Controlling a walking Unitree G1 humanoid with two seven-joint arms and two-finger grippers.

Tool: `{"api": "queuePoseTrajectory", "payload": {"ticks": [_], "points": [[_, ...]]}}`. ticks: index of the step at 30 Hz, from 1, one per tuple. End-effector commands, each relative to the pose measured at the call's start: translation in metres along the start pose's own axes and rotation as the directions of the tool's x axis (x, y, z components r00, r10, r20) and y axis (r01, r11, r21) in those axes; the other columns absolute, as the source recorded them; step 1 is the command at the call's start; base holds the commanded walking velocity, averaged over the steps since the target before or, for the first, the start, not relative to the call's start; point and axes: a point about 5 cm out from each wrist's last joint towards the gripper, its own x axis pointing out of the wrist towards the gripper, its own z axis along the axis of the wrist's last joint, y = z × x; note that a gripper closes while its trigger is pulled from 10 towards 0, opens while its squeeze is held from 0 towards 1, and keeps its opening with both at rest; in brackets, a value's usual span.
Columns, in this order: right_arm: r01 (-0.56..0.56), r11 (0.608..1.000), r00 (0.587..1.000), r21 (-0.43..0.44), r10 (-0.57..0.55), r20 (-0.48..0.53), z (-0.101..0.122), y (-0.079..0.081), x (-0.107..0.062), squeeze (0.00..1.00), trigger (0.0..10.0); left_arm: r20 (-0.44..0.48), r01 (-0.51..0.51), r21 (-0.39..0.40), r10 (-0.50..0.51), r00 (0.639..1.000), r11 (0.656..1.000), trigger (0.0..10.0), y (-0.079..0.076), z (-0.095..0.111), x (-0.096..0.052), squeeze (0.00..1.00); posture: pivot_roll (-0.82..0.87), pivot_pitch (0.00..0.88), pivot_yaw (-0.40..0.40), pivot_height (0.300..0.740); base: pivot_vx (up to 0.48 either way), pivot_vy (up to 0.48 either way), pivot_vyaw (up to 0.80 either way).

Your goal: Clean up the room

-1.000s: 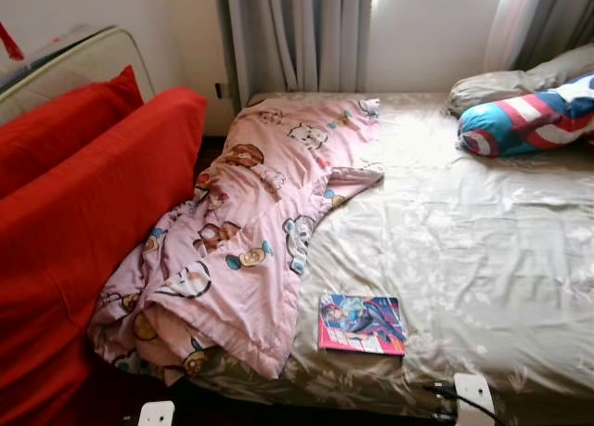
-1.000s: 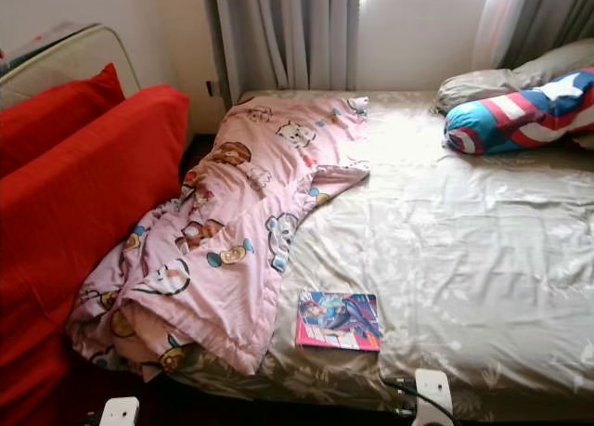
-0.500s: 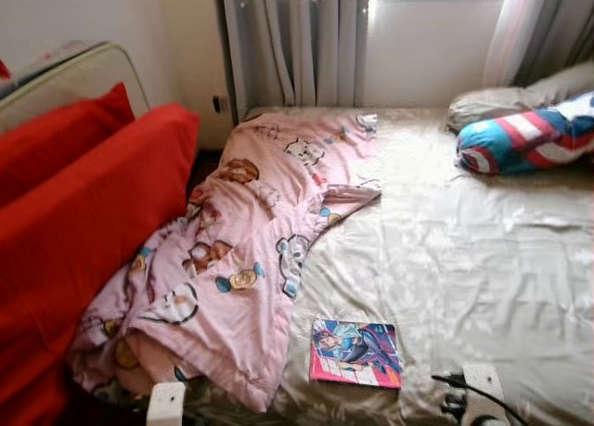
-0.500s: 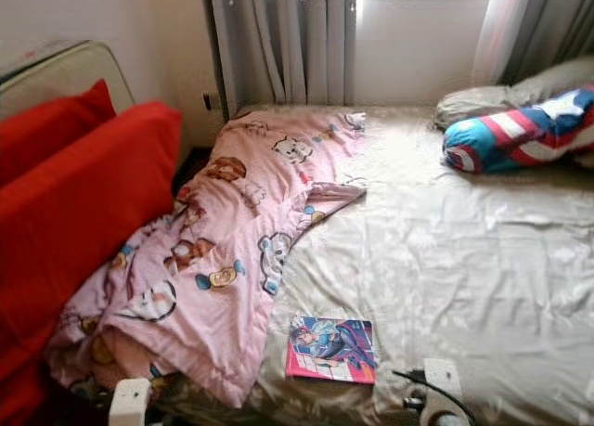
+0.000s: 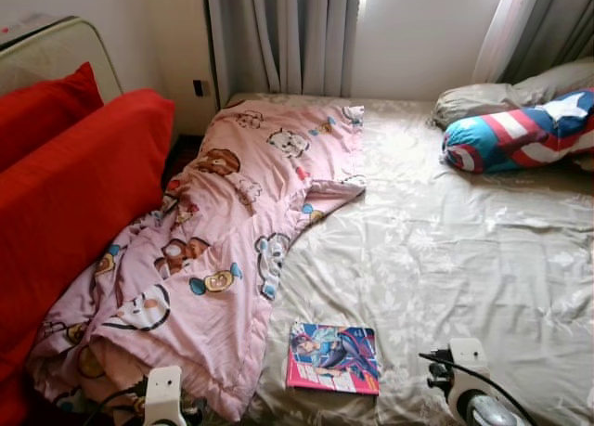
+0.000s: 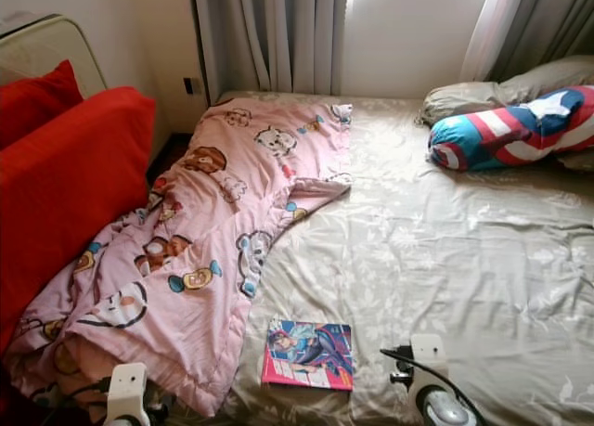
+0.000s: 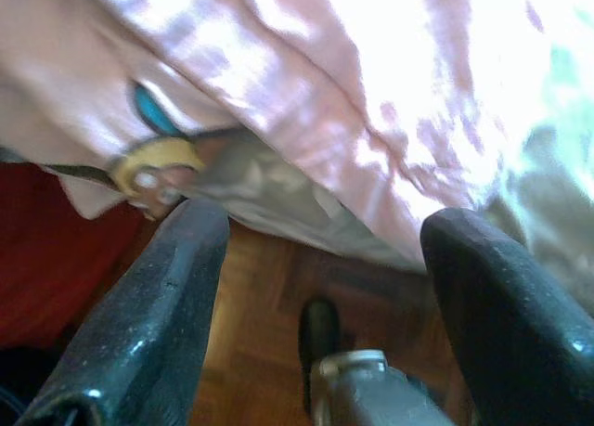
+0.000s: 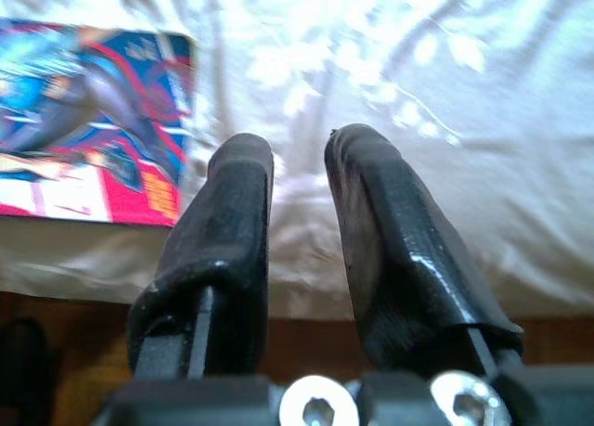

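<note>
A pink cartoon-print blanket [image 5: 213,250] lies crumpled over the left side of the bed [image 5: 464,259], its lower end hanging off the front edge. A colourful comic book [image 5: 334,356] lies flat on the beige sheet near the front edge. My left gripper [image 7: 320,250] is open, low at the bed's front edge in front of the hanging blanket [image 7: 306,92]; wooden floor shows below it. My right gripper [image 8: 299,157] is partly open with nothing in it, just right of the book [image 8: 93,129] at the bed edge. Both wrists [image 5: 164,395] [image 5: 469,389] show at the bottom of the eye views.
A red sofa cushion [image 5: 65,185] stands along the bed's left side. A blue, red and white bolster [image 5: 520,129] and a grey pillow [image 5: 492,96] lie at the head, back right. Grey curtains [image 5: 278,36] hang behind the bed.
The camera has moved closer to the bed and shifted right. Both wrists have come further up into the bottom of the view. Blanket and book lie as before.
</note>
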Motion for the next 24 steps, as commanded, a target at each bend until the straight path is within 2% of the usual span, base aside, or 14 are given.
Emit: {"api": "queuePoseTrajectory", "payload": {"ticks": [1,3,6,7,8,10,12,13,19,24], "points": [[-0.008,1.000,1.000,0.019,0.007,0.025,0.002,0.001,0.000,0.00,10.0,0.014,-0.015,-0.019,0.016,1.000,1.000,10.0,0.006,-0.001,-0.002,0.00,-0.05,0.000,0.001,0.740,0.000,0.000,0.00],[-0.027,0.999,0.997,0.023,0.025,0.068,0.007,0.006,0.001,0.00,10.0,0.062,-0.022,-0.029,0.023,0.998,0.999,10.0,0.010,0.005,-0.001,0.00,-0.05,0.000,0.030,0.740,0.000,0.000,0.00],[-0.034,0.999,0.996,0.026,0.031,0.086,0.010,0.007,0.001,0.00,10.0,0.086,-0.024,-0.040,0.028,0.996,0.999,10.0,0.011,0.009,-0.001,0.00,-0.05,0.000,0.041,0.740,0.000,0.000,0.00],[-0.028,0.997,0.990,-0.075,0.038,0.132,0.027,0.018,0.007,0.00,10.0,0.109,-0.018,-0.043,0.023,0.994,0.999,10.0,0.011,0.012,-0.001,0.00,-0.05,0.000,0.042,0.740,0.000,0.000,0.00],[-0.028,0.997,0.990,-0.075,0.038,0.132,0.027,0.018,0.007,0.00,10.0,0.109,-0.018,-0.043,0.023,0.994,0.999,10.0,0.011,0.012,-0.001,0.00,-0.05,0.000,0.042,0.740,0.000,0.000,0.00],[-0.056,0.991,0.961,-0.124,0.087,0.263,0.065,0.048,0.015,0.00,10.0,0.133,-0.010,-0.046,0.016,0.991,0.999,10.0,0.012,0.016,-0.001,0.00,-0.06,0.000,0.047,0.740,0.000,0.000,0.00],[-0.091,0.989,0.922,-0.115,0.127,0.365,0.090,0.066,0.015,0.00,10.0,0.152,-0.004,-0.050,0.011,0.988,0.999,10.0,0.012,0.019,0.000,0.00,-0.06,0.000,0.049,0.740,0.000,0.000,0.00],[-0.107,0.990,0.909,-0.096,0.136,0.394,0.096,0.070,0.015,0.00,10.0,0.157,-0.001,-0.051,0.009,0.988,0.999,10.0,0.012,0.020,0.000,0.00,-0.06,0.000,0.050,0.740,0.000,0.000,0.00],[-0.126,0.991,0.868,-0.047,0.134,0.478,0.109,0.070,0.012,0.00,10.0,0.205,0.009,-0.074,0.006,0.979,0.997,10.0,0.012,0.026,-0.001,0.00,-0.07,0.000,0.040,0.740,0.000,0.000,0.00],[-0.088,0.994,0.835,-0.058,0.105,0.540,0.121,0.064,0.008,0.00,10.0,0.232,0.030,-0.098,-0.006,0.973,0.995,10.0,0.010,0.027,-0.001,0.00,-0.06,0.000,0.025,0.740,0.000,0.000,0.00]]}}
